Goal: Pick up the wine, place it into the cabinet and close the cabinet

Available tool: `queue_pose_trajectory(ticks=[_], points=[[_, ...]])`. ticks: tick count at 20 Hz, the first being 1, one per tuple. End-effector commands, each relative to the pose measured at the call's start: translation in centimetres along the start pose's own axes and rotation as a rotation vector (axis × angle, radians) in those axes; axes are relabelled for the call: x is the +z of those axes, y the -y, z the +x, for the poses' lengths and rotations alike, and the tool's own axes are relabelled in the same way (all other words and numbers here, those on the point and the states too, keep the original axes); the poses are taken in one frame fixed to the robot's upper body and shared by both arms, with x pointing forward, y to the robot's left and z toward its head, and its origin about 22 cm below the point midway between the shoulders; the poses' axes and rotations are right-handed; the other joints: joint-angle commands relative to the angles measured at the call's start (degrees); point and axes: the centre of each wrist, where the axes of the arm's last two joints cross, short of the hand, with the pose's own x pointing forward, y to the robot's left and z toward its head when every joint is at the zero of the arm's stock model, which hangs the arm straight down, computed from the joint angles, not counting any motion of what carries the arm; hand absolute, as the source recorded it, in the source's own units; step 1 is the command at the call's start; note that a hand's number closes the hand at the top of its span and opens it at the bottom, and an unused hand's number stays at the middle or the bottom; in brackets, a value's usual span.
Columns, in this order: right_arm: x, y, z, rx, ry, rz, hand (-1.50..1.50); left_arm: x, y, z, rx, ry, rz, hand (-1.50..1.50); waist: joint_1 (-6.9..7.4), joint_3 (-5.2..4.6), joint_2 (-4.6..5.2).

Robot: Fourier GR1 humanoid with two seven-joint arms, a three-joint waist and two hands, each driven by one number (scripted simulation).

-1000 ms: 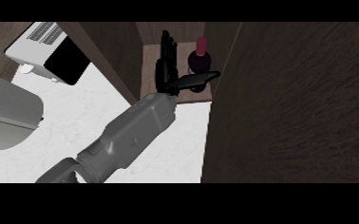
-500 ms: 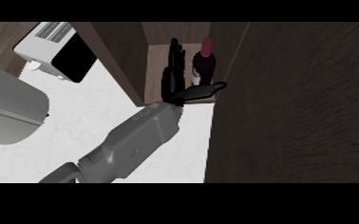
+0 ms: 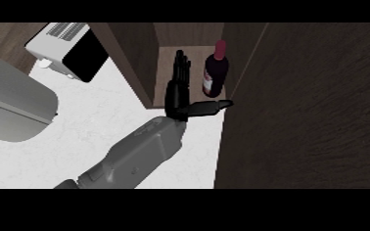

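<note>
Upright wine bottle (image 3: 215, 72) in cabinet (image 3: 137, 54), label unreadable, open robot hand (image 3: 178, 95) beside

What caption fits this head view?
Wine bottle stands inside the open cabinet; open robot hand beside it.

Black robot hand (image 3: 177, 94) on a smooth grey forearm (image 3: 137, 154).

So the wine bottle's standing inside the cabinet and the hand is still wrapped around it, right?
Not quite. The head view shows the wine bottle standing inside the cabinet, but the hand is open beside it, fingers straight, not wrapped around it.
</note>
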Motion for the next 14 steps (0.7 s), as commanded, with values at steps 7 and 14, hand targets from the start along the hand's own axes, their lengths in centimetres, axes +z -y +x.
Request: queue_pose_trajectory(ticks=[7, 14], points=[[0.7, 0.5, 0.3, 0.016, -0.001, -0.040, -1.50, 2.4, -2.9, 0.8, 0.026, 0.035, -0.067, -1.50, 0.92, 0.02, -0.19], [-0.1, -0.3, 1.0, 0.035, -0.005, -0.047, -1.50, 4.4, -4.0, 4.7, 0.025, 0.031, -0.201, -1.50, 1.44, 0.01, -0.33]])
